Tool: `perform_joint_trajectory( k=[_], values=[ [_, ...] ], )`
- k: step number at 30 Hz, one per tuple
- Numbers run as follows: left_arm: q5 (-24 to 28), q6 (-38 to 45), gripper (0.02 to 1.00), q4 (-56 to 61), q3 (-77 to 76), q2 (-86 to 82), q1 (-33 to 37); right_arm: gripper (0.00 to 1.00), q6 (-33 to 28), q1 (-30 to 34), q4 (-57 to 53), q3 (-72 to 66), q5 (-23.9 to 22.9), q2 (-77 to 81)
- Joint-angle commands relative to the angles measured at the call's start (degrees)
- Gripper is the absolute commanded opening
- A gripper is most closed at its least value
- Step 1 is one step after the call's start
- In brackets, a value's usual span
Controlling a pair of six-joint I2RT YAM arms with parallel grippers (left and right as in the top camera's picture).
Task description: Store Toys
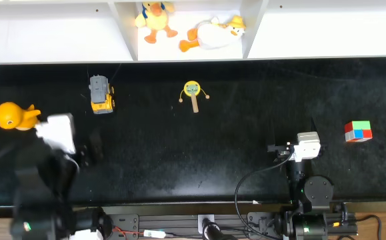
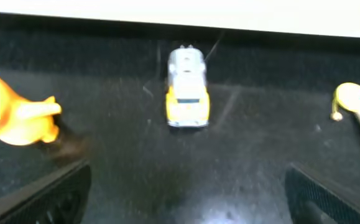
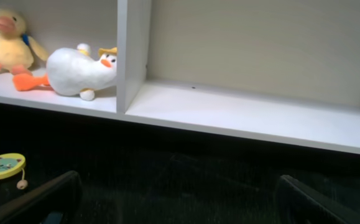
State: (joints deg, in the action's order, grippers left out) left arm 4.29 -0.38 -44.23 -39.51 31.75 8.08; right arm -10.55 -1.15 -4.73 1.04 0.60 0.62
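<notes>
A yellow-and-grey toy truck (image 1: 101, 94) (image 2: 188, 87) stands on the black table (image 1: 246, 173) in front of the white shelf (image 1: 193, 59). Its long axis runs from the arm bases toward the shelf, grey end toward the shelf and yellow end toward the left gripper (image 2: 189, 193). That gripper's fingers (image 2: 49, 193) are spread wide with nothing between them. The truck lies ahead of them, in line with the gap and clear of both fingers. An orange duck (image 1: 16, 115) (image 2: 15, 115) sits on the table to the truck's left, near the left finger but not touching it. A small rattle drum (image 1: 193, 95) (image 2: 357, 109) lies to the truck's right, disc toward the shelf and handle toward the bases. The right gripper (image 3: 180, 199) also stands wide open and empty, facing the shelf – a coloured cube (image 1: 358, 131) rests on the table to its right. A yellow plush duck (image 1: 155, 19) (image 3: 7, 40) and a white plush duck (image 1: 213, 33) (image 3: 77, 71) lie in the middle compartment.
</notes>
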Motion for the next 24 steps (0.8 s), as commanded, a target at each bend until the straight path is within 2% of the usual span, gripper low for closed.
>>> perform_joint_trajectory(
  k=[1,7,8,10,14,19,24],
  values=[
    [10.67,8.28,0.993,1.25,-5.35,11.93,8.02,0.996,0.24,0.07,0.31,-0.76,-0.20,-0.37],
    [24.24,14.16,0.996,3.76,-5.44,17.18,24.96,0.993,0.24,0.07,0.31,-0.76,-0.20,-0.37],
    [27.06,17.81,0.996,2.91,-5.44,17.64,29.59,0.996,0.24,0.07,0.31,-0.76,-0.20,-0.37],
    [28.74,23.52,0.996,1.46,-5.46,17.62,33.42,0.996,0.24,0.07,0.31,-0.76,-0.20,-0.37],
    [27.34,31.82,0.996,-0.63,-5.46,17.51,37.64,0.998,0.24,0.07,0.31,-0.76,-0.20,-0.37],
    [21.55,38.14,0.996,-2.36,-5.46,17.44,42.36,0.996,0.24,0.07,0.31,-0.76,-0.22,-0.37],
    [17.35,38.56,0.996,3.45,-5.46,18.49,48.22,0.993,0.24,0.07,0.31,-0.76,-0.22,-0.37]
  ],
)
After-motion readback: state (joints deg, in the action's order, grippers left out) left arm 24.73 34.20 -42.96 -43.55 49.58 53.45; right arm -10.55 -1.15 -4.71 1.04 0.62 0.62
